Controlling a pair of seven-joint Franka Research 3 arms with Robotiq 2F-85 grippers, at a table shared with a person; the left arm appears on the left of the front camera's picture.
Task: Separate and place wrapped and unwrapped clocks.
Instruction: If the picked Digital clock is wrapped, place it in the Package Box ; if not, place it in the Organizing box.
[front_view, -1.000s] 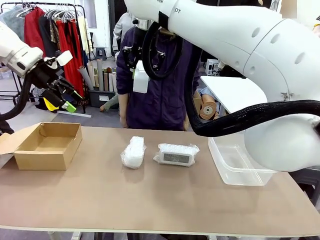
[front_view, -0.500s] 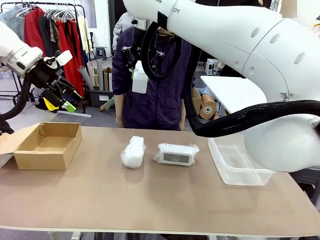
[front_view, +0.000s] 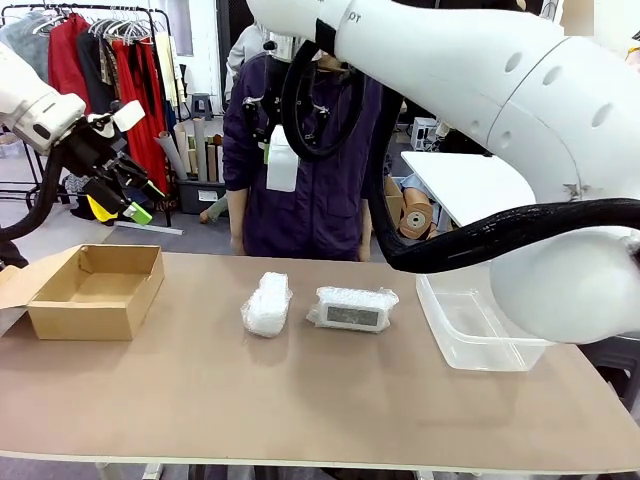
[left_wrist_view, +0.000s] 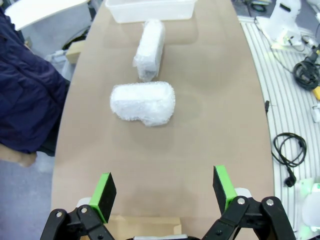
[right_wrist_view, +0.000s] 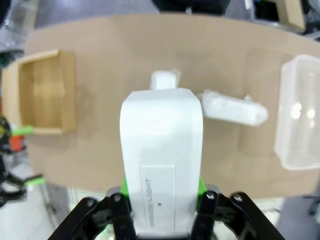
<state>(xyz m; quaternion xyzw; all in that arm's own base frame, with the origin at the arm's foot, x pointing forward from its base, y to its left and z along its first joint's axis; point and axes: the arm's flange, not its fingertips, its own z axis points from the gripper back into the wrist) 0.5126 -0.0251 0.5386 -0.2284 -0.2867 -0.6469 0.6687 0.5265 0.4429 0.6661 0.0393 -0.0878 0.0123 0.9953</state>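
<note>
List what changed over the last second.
The person behind the table shifted slightly toward the robot's left. Nothing was grabbed or released: the right gripper stays shut on the bare clock, the left gripper stays open, and both wrapped clocks lie where they were.

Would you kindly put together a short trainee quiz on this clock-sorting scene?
1. True or false: the right gripper is shut on the bare smooth white plastic clock.
2. How many whitish bubble-wrapped clocks lie on the brown table?
3. The open brown cardboard box holds: A) a clock; B) nothing visible; C) a clear tub.
Key: 1 true; 2 two; 3 B.
</note>
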